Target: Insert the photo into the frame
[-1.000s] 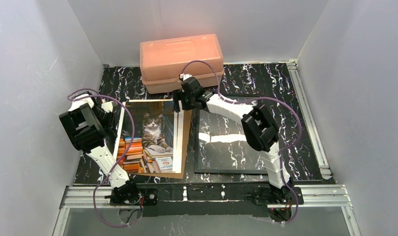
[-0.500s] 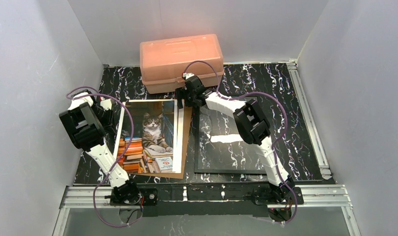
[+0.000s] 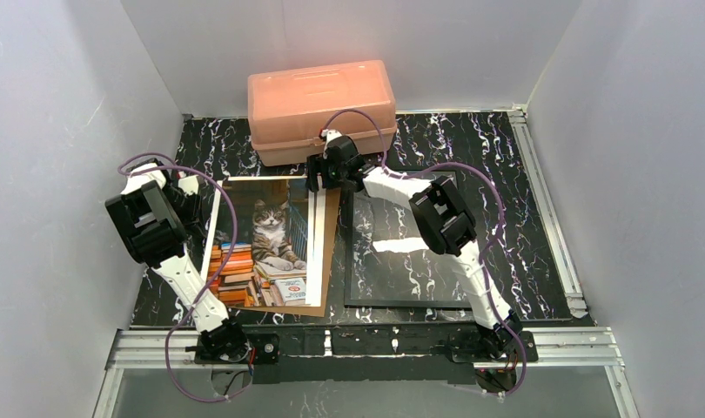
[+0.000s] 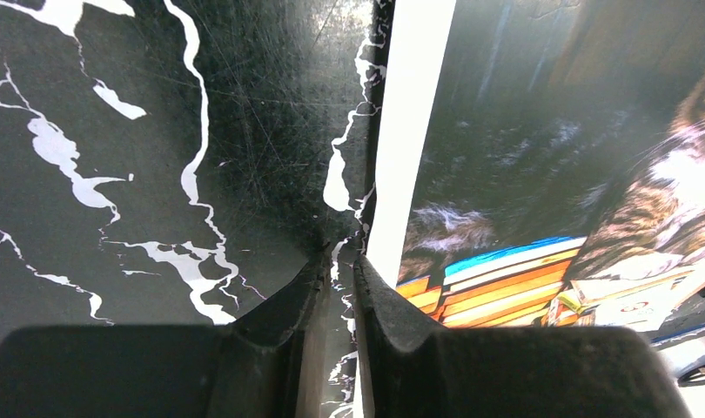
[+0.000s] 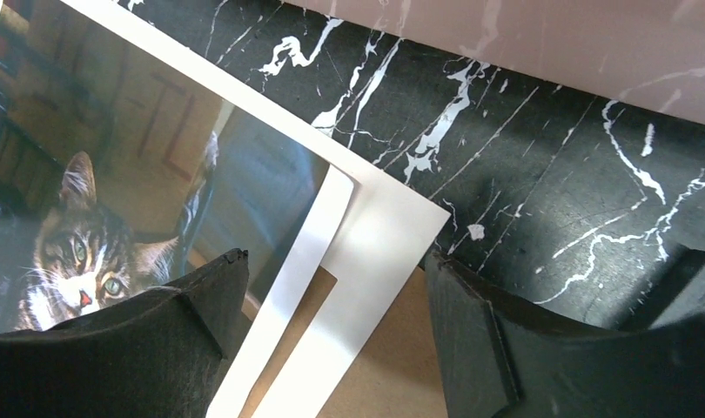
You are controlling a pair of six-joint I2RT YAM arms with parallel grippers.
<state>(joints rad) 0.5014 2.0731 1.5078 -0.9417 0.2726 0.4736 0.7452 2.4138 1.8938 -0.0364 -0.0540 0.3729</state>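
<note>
Two grippers: left gripper (image 4: 339,261) near-closed, empty; right gripper (image 5: 332,305) wide over glossy photo (image 3: 264,239) corner.

photo (image 3: 264,241) left, frame (image 3: 407,252) right

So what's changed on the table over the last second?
The right gripper edged left to the photo's far right corner, jaws open, its elbow pulling in toward the middle. Nothing grasped or released. Left gripper, frame and peach box stayed put.

Behind: peach box (image 3: 321,109) blocks the back, close to the right gripper (image 3: 324,180).
Left: wall (image 3: 44,174) close by.
Right: bare table (image 3: 514,209), room to pass.
</note>
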